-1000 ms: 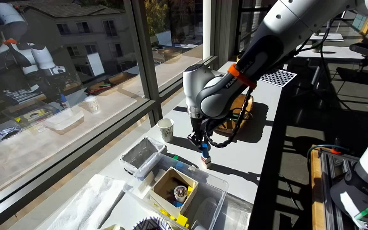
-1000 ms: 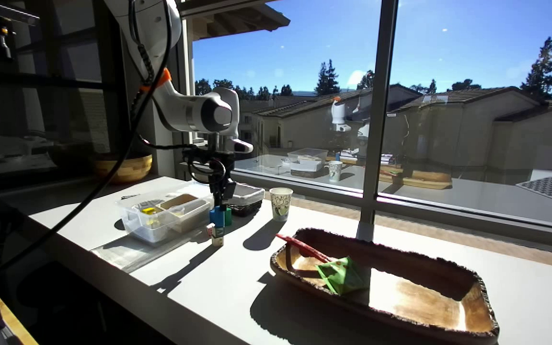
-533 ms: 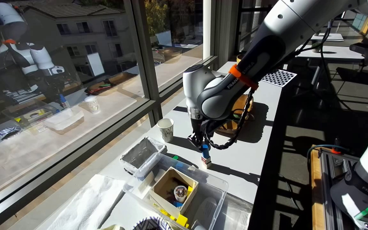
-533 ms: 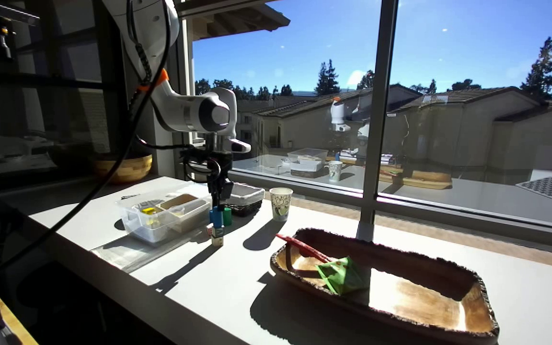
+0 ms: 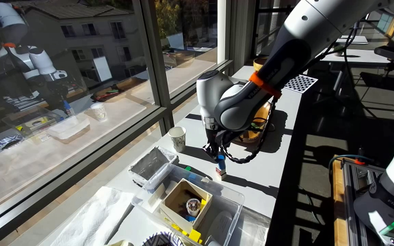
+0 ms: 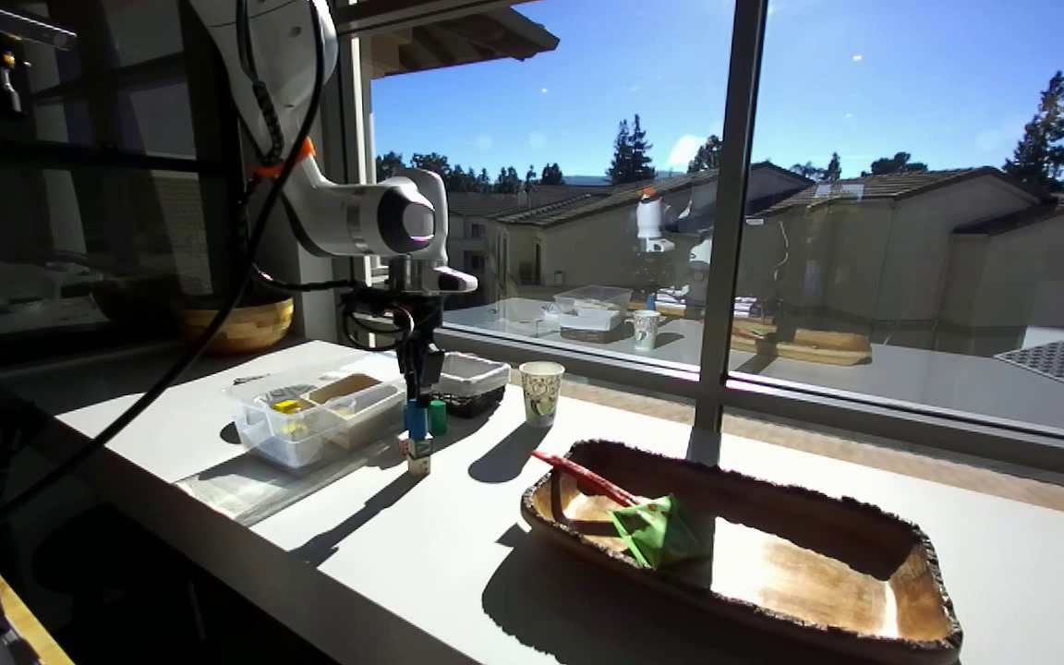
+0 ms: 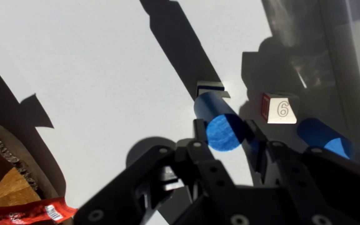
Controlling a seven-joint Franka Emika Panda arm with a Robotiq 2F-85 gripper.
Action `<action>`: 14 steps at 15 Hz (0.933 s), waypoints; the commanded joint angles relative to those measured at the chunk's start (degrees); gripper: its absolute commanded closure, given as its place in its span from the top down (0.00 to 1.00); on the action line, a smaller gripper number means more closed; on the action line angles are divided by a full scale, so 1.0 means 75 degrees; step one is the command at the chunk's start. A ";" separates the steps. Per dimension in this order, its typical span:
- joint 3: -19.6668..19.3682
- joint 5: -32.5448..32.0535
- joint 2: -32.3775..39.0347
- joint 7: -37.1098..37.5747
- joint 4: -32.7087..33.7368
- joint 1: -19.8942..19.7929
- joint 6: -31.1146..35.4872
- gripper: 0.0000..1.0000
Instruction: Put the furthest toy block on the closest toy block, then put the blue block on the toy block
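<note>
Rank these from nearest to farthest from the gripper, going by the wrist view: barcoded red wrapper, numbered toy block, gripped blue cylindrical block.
1. Blue cylindrical block: within the gripper.
2. Numbered toy block: off to the picture's right.
3. Barcoded red wrapper: picture's lower left.

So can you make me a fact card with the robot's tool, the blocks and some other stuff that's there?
Tool: looks closed around the blue block
Where the blue block is: right above the toy block stack; touching or not, I can't tell
Toy block stack: looks like two pale blocks
Nearby: block with a 6, second blue block, green block
Cup: patterned, standing upright
Wooden tray: has a green packet and a long red packet in it
</note>
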 commanded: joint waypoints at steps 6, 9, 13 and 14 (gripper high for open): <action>-0.0157 -0.0530 -0.0249 0.0714 -0.0498 0.0172 0.0788 0.09; -0.0172 -0.0608 -0.0365 0.1000 -0.0607 0.0221 0.0823 0.09; -0.0146 -0.0799 -0.0611 0.1488 -0.0794 0.0297 0.0802 0.09; -0.0142 -0.0887 -0.0691 0.1670 -0.0848 0.0326 0.0794 0.09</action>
